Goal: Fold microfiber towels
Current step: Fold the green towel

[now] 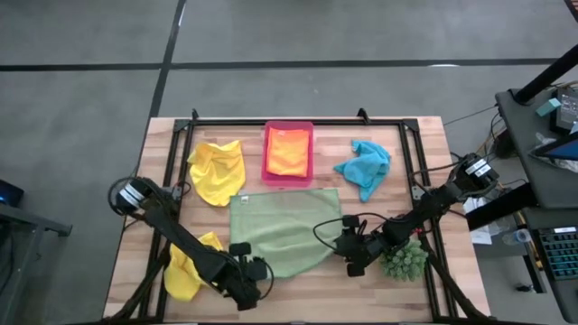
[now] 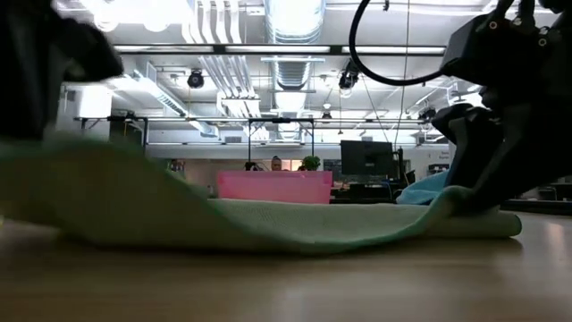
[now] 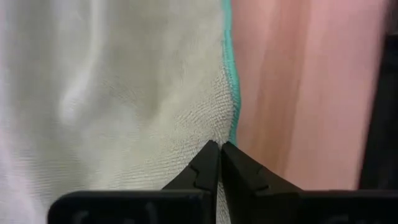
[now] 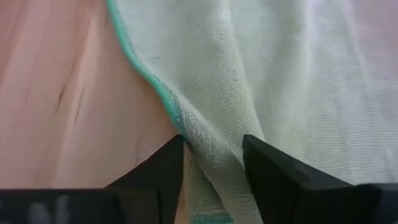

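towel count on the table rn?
5. Light green towel spread at front centre; orange towel in the pink tray; one yellow towel left of the tray; another yellow towel at front left, partly under the left arm; blue towel right of the tray.

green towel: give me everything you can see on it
The green towel is a pale green, soft-looking microfiber cloth with a teal stitched edge, spread mostly flat mid-table, just in front of the pink tray. The left gripper is shut on its near-left edge. The right gripper has a bunched fold of its right edge between its fingers, lifting it into a ridge. It is not yet folded.
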### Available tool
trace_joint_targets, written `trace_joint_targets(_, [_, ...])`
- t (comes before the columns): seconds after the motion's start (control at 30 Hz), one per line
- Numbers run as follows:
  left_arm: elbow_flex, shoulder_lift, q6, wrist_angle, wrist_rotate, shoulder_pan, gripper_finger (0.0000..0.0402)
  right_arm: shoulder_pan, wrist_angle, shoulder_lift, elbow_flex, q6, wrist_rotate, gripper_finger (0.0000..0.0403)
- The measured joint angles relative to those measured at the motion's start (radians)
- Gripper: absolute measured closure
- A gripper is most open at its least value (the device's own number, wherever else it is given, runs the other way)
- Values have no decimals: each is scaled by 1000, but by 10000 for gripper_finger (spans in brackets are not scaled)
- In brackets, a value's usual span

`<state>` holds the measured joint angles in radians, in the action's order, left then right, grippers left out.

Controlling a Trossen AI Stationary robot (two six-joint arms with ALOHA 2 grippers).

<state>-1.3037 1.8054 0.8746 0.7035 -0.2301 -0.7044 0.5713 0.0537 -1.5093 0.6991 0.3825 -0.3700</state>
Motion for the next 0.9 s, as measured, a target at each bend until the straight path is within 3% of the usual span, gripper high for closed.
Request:
trace_joint_targets(0.33, [-3, -96, 1, 81, -45, 1, 401, 4, 27, 9, 13, -1, 4, 386])
trace_joint_targets(0.5, [-4, -128, -51, 91, -10, -10, 402, 12, 139, 26, 81, -13, 18, 390])
trace_joint_targets(0.9, [-13, -174, -95, 76, 145, -50, 402, 32, 320, 29, 265, -6, 299, 390])
